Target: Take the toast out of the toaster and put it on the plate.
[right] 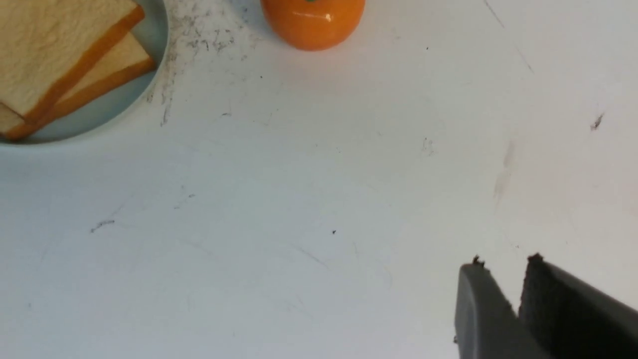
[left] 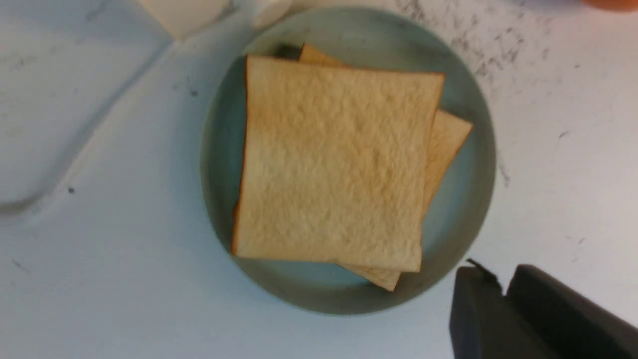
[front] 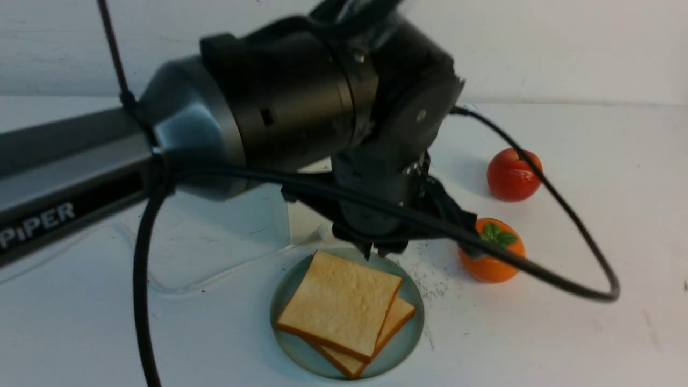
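Left wrist view: top slice (left: 334,164) lies flat, skewed over the lower slice (left: 448,134), both on the plate (left: 466,209). Off the plate rim hangs the left pincer (left: 501,279), closed up, holding nothing. Over bare worktop (right: 299,224) sits the right pincer (right: 505,262), slightly apart, empty. Only a cream corner of the toaster (left: 182,15) shows. My read: toast is light, thin, fairly stiff; rough crust so not slippery, but it would crush or crumble if squeezed hard. For any regrasp, pinch gently across the thickness at a crust edge.
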### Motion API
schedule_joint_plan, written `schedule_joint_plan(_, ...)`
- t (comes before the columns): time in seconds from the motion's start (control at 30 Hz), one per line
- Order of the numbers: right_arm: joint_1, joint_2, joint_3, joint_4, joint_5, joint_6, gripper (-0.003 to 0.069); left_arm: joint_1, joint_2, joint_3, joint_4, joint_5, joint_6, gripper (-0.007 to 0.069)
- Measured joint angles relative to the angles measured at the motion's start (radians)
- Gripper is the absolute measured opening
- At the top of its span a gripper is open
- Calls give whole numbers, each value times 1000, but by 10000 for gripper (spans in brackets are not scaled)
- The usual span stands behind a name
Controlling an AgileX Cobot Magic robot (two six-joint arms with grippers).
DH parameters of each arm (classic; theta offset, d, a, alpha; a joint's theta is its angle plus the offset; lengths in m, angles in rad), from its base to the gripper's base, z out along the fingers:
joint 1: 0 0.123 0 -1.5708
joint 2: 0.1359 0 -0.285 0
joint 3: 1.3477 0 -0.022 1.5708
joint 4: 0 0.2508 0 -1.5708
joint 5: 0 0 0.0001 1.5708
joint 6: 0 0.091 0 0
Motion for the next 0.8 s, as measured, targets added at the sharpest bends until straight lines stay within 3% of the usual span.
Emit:
schedule_joint_plan(0.03,0,-35,-10,18,39,-6,83,0,0,-33,1,6,47,-14)
schedule_joint_plan(0.17,0,-200,-33,64,135,-4,-13,0,-1,-76,1,6,113,-14)
schedule_joint_plan(0.33,0,-448,-33,78,164,80,-20,0,-1,-78,-14,6,123,-14)
schedule_joint_plan(0.57,0,-692,192,-35,-185,163,-20,0,-1,-78,-64,-15,123,-14)
schedule_joint_plan(0.8,0,-711,471,-98,-600,171,-16,0,-1,-78,-98,-18,123,-14)
